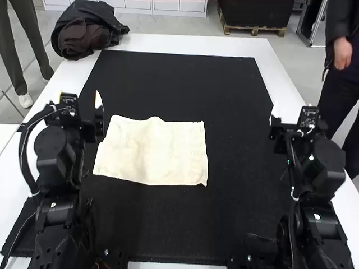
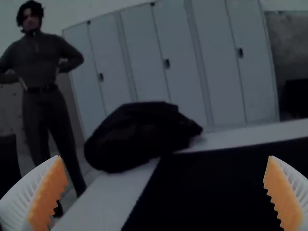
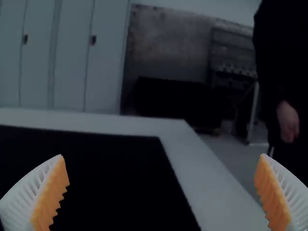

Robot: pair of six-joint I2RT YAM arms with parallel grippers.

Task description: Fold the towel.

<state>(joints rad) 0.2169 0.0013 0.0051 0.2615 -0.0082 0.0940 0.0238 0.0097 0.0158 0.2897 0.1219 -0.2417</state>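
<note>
Two pairs of parted jaws in wrist views, flat towel (image 1: 152, 152) in high view

Cream towel (image 1: 154, 154), black mat (image 1: 230, 140), white table (image 1: 196, 44).
The towel is one plain cream tone, slightly tan in its creases, against the mat's even, solid black; the table shows as a plain white band along the mat's left, far and right edges. At the table's far left corner, the bundle (image 1: 106, 21) is black with a dark brown part (image 1: 77, 40). The left arm (image 1: 51, 151) and right arm (image 1: 327, 159) are black, marked with small white bands. Both the left gripper (image 1: 79, 95) and the right gripper (image 1: 292, 110) have white fingers (image 2: 18, 201), patterned with ribs, and bright orange pads (image 3: 52, 195) with toothed edges.
</note>
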